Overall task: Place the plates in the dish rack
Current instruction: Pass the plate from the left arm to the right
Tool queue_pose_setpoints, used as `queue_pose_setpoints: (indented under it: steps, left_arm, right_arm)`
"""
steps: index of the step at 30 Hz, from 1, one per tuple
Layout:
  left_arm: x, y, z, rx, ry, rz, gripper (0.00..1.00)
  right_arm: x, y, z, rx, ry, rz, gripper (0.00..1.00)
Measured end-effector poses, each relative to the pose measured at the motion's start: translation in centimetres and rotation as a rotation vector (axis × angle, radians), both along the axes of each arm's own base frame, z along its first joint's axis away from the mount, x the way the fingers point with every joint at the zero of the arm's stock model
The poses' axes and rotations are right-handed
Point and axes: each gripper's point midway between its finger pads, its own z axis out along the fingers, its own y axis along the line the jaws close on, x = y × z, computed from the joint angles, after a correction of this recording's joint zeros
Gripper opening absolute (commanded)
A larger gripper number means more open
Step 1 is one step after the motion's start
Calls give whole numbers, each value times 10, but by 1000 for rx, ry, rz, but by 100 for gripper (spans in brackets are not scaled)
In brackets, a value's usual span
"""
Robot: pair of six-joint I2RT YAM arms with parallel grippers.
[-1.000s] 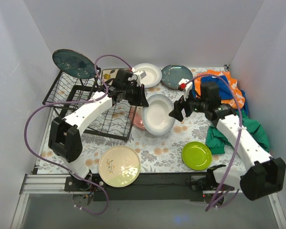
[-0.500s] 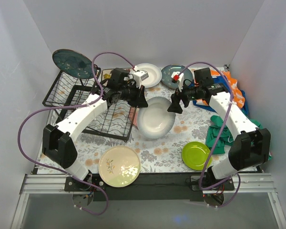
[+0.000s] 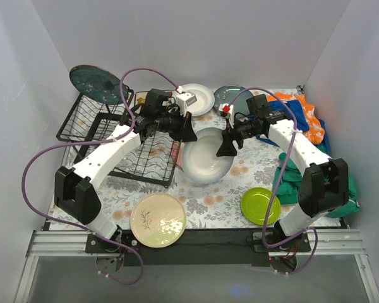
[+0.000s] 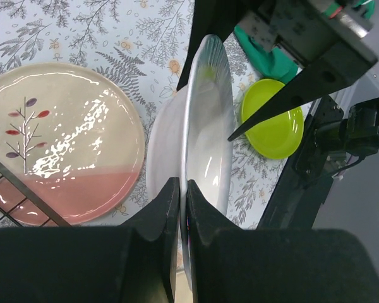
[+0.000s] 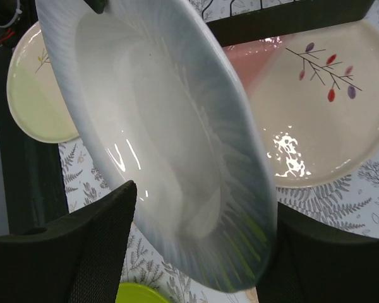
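My left gripper (image 3: 188, 132) (image 4: 182, 186) is shut on the rim of a white deep plate (image 3: 205, 158) (image 4: 208, 113), which it holds tilted on edge just right of the black wire dish rack (image 3: 123, 136). My right gripper (image 3: 224, 148) (image 5: 205, 199) is open, with its fingers spread wide on either side of the same plate (image 5: 158, 113) at its right rim. A pink-cream sprig plate (image 4: 63, 139) (image 5: 316, 107) lies flat under the held plate. A dark blue-grey plate (image 3: 98, 84) stands at the rack's far left corner.
A second white deep plate (image 3: 196, 99) and a dark blue-grey plate (image 3: 230, 96) lie at the back. A cream sprig plate (image 3: 158, 219) and a lime green plate (image 3: 260, 206) lie near the front edge. Orange, blue and green cloths (image 3: 303, 126) are piled on the right.
The right arm has swung its elbow back and reached left, and its gripper has stayed by the plate's right rim. The held white plate has shifted slightly left and lower in the view.
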Motion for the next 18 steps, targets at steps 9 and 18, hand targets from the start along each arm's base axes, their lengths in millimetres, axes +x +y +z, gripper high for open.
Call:
queue_pose_setpoints:
  steps: [9, 18]
  left_arm:
    - [-14, 4, 8, -30, -11, -14, 0]
    - [-18, 6, 13, -44, -30, -25, 0]
  right_arm:
    - [-8, 10, -3, 34, 60, 30, 17]
    - [-14, 10, -1, 46, 110, 22, 1]
